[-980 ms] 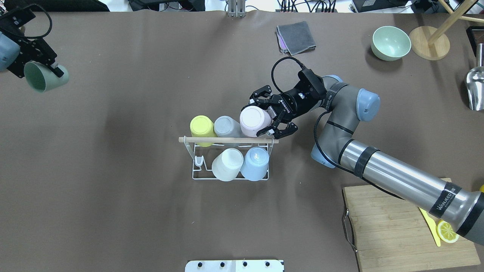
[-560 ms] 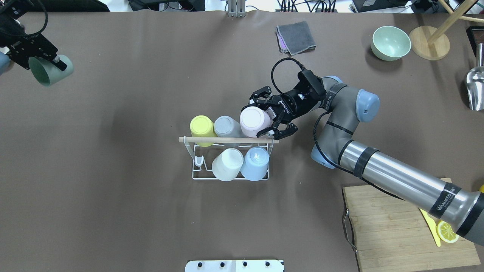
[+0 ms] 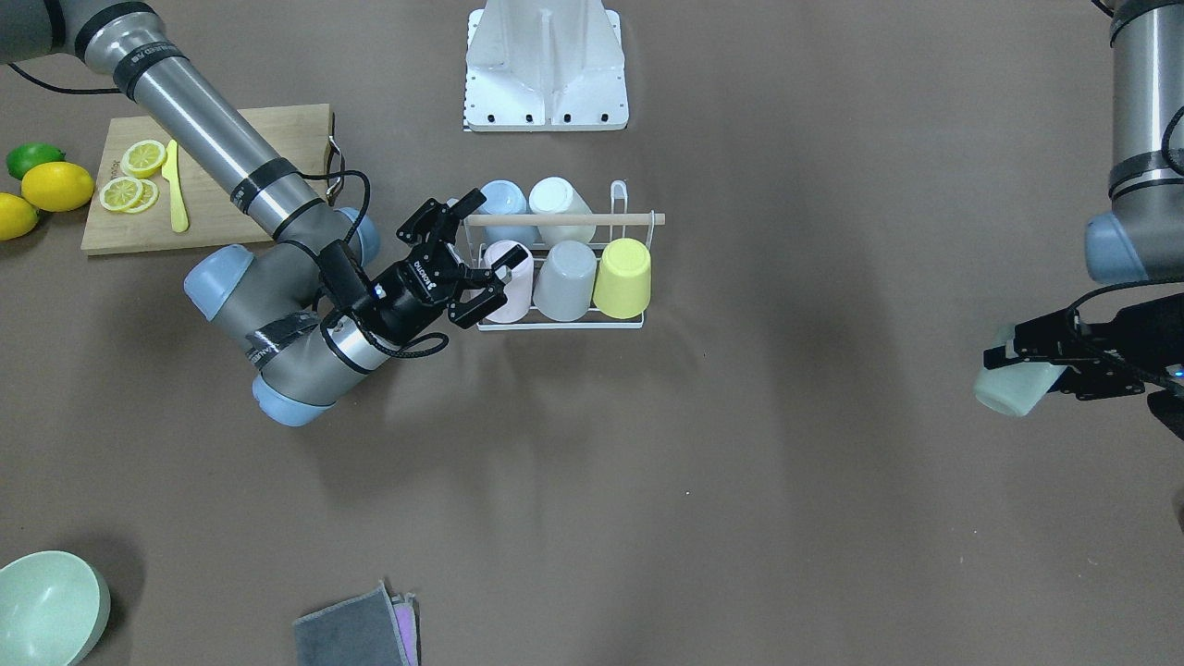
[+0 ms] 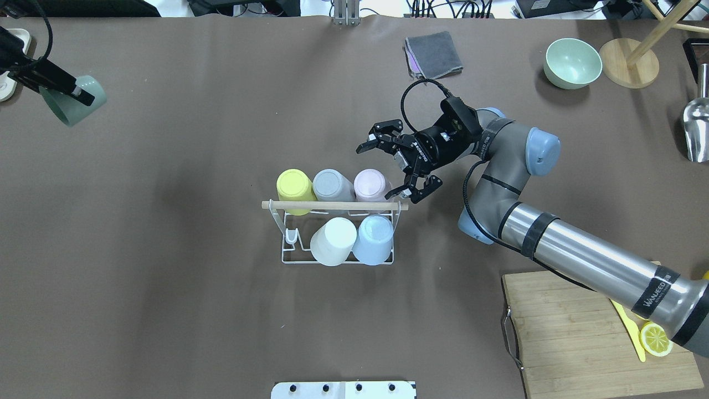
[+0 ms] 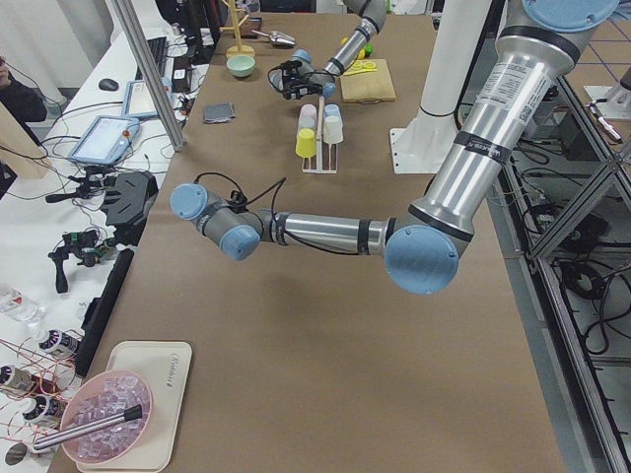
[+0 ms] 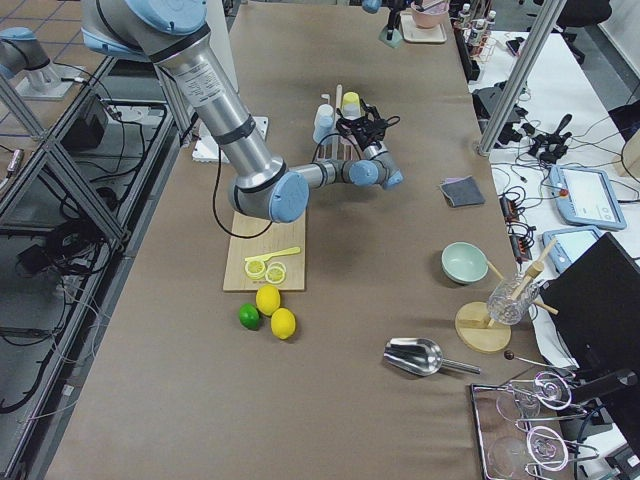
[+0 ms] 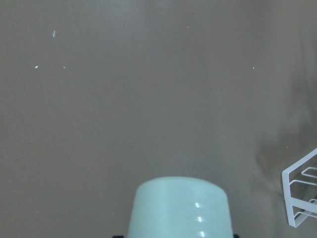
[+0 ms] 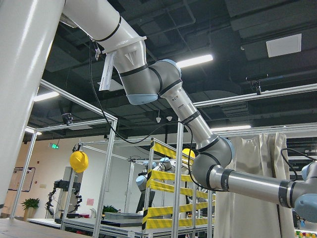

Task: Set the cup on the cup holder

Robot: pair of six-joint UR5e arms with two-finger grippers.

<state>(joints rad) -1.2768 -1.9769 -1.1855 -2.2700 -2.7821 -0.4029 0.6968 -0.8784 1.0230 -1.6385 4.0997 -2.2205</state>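
The cup holder [image 4: 288, 252] is a white wire rack with a wooden rod handle [image 4: 332, 205] at mid-table; it also shows in the front view [image 3: 629, 319]. Yellow [image 4: 293, 184], grey [image 4: 332, 185] and pink [image 4: 370, 185] cups sit upside down in its far row, and white [image 4: 332, 239] and blue [image 4: 374, 238] cups in its near row. The near-left prong [image 4: 291, 238] is bare. My right gripper [image 4: 382, 170] is open and empty just right of the pink cup. My left gripper [image 4: 76, 98] is shut on a pale green cup [image 4: 72, 105], held at the far left; the cup also shows in the left wrist view [image 7: 181, 208].
A grey cloth [image 4: 433, 54], a green bowl [image 4: 572, 62] and a wooden stand [image 4: 628, 69] lie at the far side. A metal scoop [image 4: 695, 127] is at the right edge. A cutting board [image 4: 587, 338] with lemon slices sits near right.
My right gripper let go of the pink cup, which now sits lower on the rack. My left arm moved farther away with the green cup.
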